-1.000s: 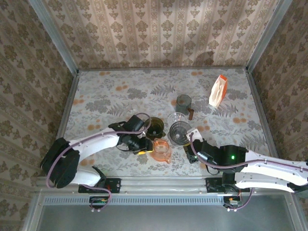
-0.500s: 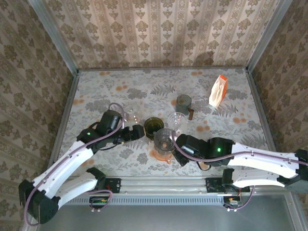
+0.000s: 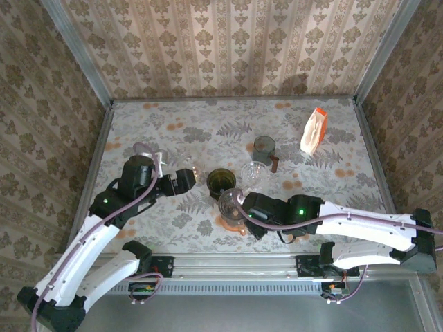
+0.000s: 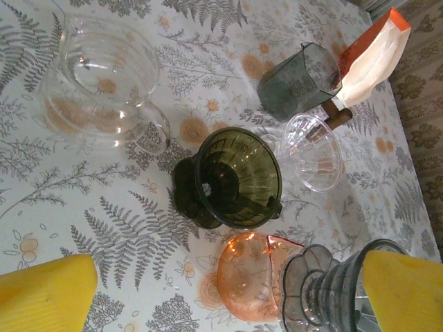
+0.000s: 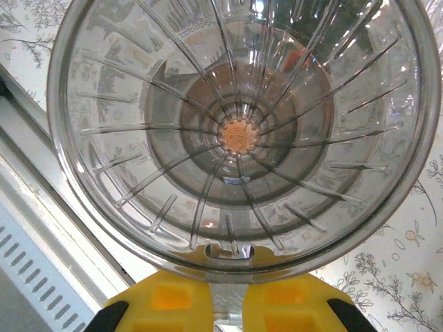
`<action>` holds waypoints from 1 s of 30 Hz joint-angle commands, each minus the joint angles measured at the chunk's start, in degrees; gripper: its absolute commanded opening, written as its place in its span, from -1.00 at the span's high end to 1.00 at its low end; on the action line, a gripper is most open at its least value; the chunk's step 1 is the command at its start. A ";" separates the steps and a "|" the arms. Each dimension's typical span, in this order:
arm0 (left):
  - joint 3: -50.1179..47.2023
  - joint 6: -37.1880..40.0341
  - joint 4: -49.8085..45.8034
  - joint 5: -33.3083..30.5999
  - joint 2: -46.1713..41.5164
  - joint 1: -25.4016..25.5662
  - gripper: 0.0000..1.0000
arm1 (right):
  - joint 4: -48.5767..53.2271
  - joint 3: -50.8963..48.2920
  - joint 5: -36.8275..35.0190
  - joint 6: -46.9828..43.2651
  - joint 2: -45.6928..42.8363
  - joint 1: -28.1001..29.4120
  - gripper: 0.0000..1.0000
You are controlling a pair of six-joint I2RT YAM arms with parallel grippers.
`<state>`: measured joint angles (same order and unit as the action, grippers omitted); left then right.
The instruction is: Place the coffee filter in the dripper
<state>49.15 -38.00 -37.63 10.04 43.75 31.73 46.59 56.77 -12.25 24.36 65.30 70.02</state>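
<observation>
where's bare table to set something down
Free: the far-left table stretch between the back wall and the dark green glass dripper; also the right side, nearer than the orange-and-white paper bag. Crowded: middle, around the green dripper and grey faceted cup.

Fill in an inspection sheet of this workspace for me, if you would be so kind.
Surface: fern-print table, no spills seen.
Job's things: clear ribbed dripper held beside or over the orange glass cup; orange and white pouch at the far right.
Clutter: green dripper, small clear dripper, dark grey mug, glass carafe.
Grippers: left gripper open, empty; right gripper shut on the clear ribbed dripper's edge.
Cables: purple cable runs along each arm.
Surroundings: wallpapered walls on three sides.
</observation>
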 commanded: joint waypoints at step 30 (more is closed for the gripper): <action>-2.63 0.29 2.92 1.40 -1.39 -2.72 -1.00 | -2.58 0.28 -0.27 -0.56 2.93 -1.88 0.73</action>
<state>47.24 -37.67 -35.97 10.50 42.96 29.52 45.15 57.30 -12.93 23.97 68.01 68.49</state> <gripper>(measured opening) 0.998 0.136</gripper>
